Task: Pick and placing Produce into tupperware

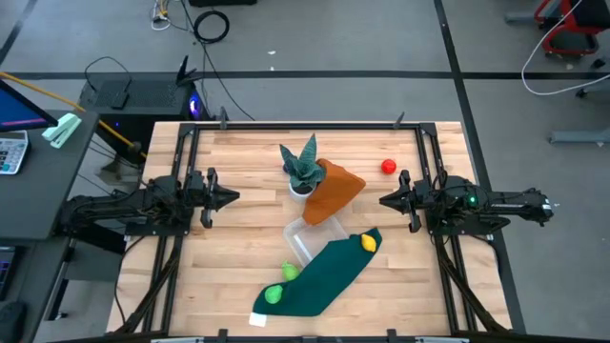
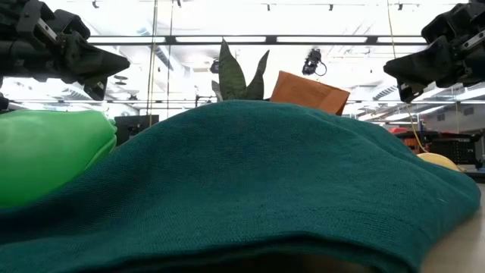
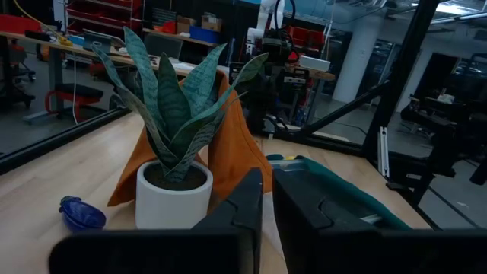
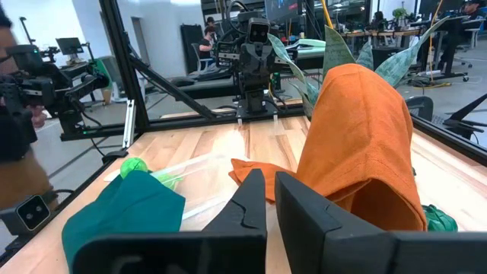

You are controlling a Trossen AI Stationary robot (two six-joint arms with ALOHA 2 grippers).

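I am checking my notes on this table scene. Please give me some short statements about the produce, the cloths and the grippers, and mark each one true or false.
1. The red ball lies on bare wood near the right gripper. True.
2. The yellow piece sits inside the tupperware. False: it rests on the green cloth.
3. The orange cloth leans against the potted plant. True.
4. The left gripper holds a green piece. False: it holds nothing; a green piece lies on the green cloth.
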